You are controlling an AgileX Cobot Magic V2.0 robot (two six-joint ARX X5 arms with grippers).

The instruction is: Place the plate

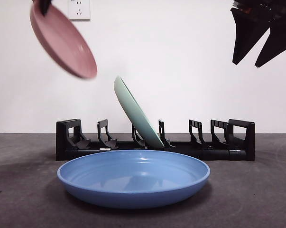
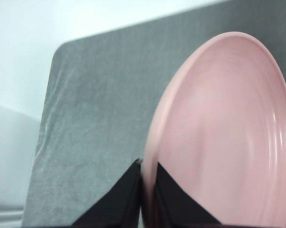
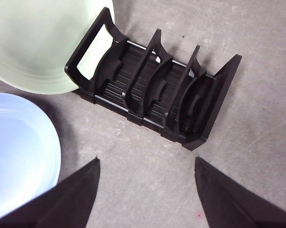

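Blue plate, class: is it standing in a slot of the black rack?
No. The blue plate lies flat on the table in front of the black rack; only the green plate stands slotted.

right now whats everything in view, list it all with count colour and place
pink plate: one, pink, held tilted in the air above the rack's end
green plate: one, pale green, leaning in a middle slot of the rack
blue plate: one, blue, flat on the table in front of the rack
rack: one, black, on the table behind the blue plate
wall socket: one, white, on the wall
left gripper: shut on the pink plate's rim
right gripper: open, above the rack's other end
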